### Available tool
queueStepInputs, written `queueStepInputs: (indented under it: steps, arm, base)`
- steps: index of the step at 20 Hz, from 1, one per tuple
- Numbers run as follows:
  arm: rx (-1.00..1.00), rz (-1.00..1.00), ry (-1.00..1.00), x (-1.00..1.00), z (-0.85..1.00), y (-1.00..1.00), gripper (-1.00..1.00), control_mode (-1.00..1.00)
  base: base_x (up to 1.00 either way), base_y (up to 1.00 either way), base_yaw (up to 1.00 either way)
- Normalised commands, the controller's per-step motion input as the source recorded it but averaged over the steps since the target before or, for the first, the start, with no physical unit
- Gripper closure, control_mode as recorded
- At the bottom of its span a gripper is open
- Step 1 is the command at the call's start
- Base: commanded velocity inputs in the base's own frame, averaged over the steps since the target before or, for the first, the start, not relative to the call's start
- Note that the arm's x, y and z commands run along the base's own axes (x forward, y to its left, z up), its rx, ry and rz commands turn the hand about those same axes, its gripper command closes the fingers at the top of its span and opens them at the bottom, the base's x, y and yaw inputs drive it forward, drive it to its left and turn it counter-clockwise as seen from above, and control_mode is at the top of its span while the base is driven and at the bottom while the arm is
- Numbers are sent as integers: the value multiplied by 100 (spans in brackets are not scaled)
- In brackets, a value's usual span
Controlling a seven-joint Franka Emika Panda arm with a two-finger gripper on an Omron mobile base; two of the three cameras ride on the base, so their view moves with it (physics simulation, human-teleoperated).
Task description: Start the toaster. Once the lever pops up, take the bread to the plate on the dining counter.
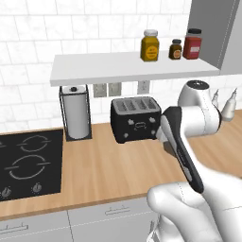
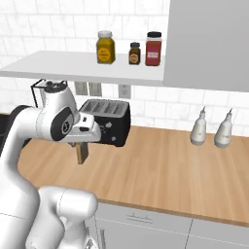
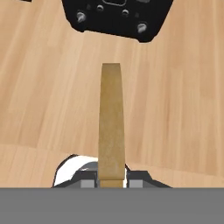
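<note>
Hanging edge-on in the hand [image 3: 111, 183]: the bread [image 3: 110, 122], a thin tan slice pinched at its near end between fingers closed tight on it, hovering clear of the wood surface [image 3: 183, 100]. Sitting just beyond it, against the tiled wall: the black toaster [image 1: 135, 118]. Standing to the left, the paper-towel roll [image 1: 76, 112]; resting overhead on the shelf [image 1: 123, 67], three jars.

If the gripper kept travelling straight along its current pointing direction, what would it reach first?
Most likely the light-wood countertop. The gripper points down at it, shut on the thin tan-brown bread slice, whose far edge would touch first. The black boxy toaster lies off that line, though depth is unclear.
</note>
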Motion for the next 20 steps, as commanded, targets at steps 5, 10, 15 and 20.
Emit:
queueStepInputs:
  steps: [5,10,15,20]
  arm:
    - [0,0,0,0,0,0,100,100]
    - [0,0,0,0,0,0,100,100]
    - [0,0,0,0,0,0,100,100]
    - [0,0,0,0,0,0,100,100]
  base:
    - [-60,0,0]
    - [-74,11,4]
    - [-66,31,38]
    - [-3,23,77]
